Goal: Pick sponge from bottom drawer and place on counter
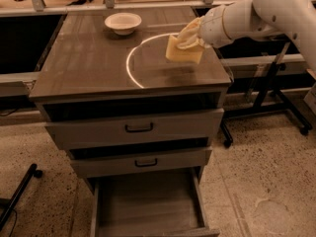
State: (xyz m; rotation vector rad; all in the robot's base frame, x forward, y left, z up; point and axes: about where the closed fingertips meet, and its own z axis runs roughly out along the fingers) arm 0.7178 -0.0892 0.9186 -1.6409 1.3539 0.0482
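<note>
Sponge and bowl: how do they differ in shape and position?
The sponge is a yellow rectangular block; the bowl is round and cream. The end effector holds the sponge above the right side of the counter; the bowl rests on it at the rear. Both are pale.

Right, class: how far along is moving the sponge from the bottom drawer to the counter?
Done: the sponge is out of the open bottom drawer. In hand: the gripper holds it above the counter, right side. Left: lower it, release.
</note>
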